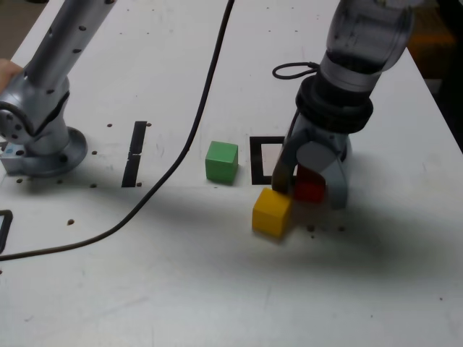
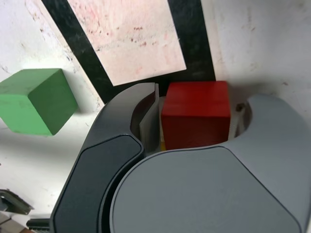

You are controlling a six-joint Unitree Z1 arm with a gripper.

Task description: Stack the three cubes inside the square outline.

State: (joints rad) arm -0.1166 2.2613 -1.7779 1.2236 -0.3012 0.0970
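I see the big white table [image 1: 181, 289] first, then my silver arm's gripper [image 1: 312, 189] at the middle right of the exterior view. Its jaws sit on both sides of the small matte red cube [image 2: 196, 115], with small gaps showing, so I cannot tell if it is squeezed yet. The black tape square outline [image 1: 263, 160] lies just beside it. The matte yellow cube [image 1: 271, 211] almost touches the red one, so I should lift straight up. The matte green cube [image 1: 221, 160] waits left of the outline.
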